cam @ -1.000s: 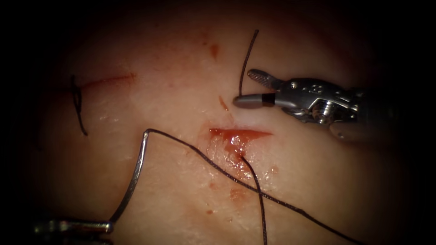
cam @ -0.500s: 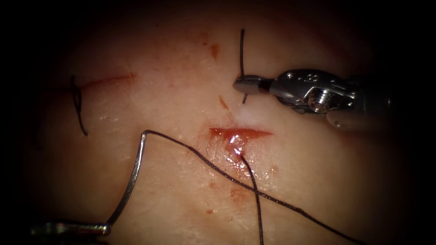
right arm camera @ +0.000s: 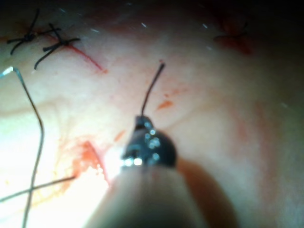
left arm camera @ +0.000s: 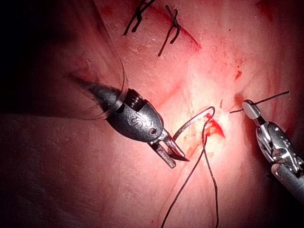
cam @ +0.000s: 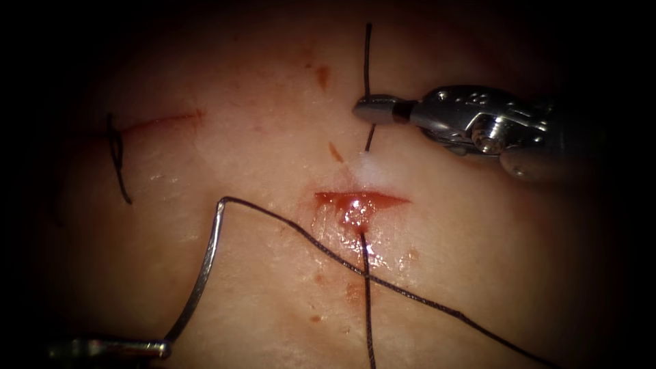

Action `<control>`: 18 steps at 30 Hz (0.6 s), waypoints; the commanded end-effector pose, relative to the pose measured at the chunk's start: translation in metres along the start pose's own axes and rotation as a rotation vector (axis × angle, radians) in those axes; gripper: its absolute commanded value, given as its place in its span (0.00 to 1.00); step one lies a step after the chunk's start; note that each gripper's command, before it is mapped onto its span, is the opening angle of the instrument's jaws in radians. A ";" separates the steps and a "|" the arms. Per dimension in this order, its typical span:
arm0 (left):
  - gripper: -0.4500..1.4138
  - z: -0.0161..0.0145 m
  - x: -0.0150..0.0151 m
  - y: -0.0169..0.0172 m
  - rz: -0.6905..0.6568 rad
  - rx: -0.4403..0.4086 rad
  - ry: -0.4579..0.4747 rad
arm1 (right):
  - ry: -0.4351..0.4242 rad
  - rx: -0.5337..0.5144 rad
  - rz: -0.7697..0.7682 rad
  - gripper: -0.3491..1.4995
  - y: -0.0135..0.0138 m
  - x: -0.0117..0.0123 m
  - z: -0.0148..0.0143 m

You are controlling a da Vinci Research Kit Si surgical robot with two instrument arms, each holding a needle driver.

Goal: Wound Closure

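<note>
The tissue (cam: 478, 273) has a short cut (cam: 362, 200) wet with red fluid. My right tool (cam: 362, 108) is just above the cut, jaws shut on the short thread tail (cam: 367, 61), which rises from the tissue there. My left tool (cam: 160, 347), low and left of the cut, is shut on the curved needle (cam: 205, 273) near its pointed end. The needle lies wholly out of the tissue. Long thread (cam: 307, 239) runs from its rear end across the tissue. Another strand (cam: 367, 301) leaves the cut downward. The left wrist view shows the left tool (left arm camera: 178, 159) gripping the needle (left arm camera: 192, 122).
An older tied stitch (cam: 116, 154) crosses a closed cut (cam: 164, 121) far to the left. Two knotted stitches (left arm camera: 173, 23) lie beyond the left tool in its wrist view. The right tool (right arm camera: 142, 126) holds the tail (right arm camera: 153, 88) upright in its own view.
The right jaws closed on the thread tail and lifted it away from the cut. The strand below the cut straightened. The left tool and needle stayed still.
</note>
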 end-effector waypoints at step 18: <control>0.00 0.0070 0.0010 -0.0004 -0.014 -0.039 0.033 | 0.079 -0.042 -0.106 0.90 0.0014 0.0041 -0.0027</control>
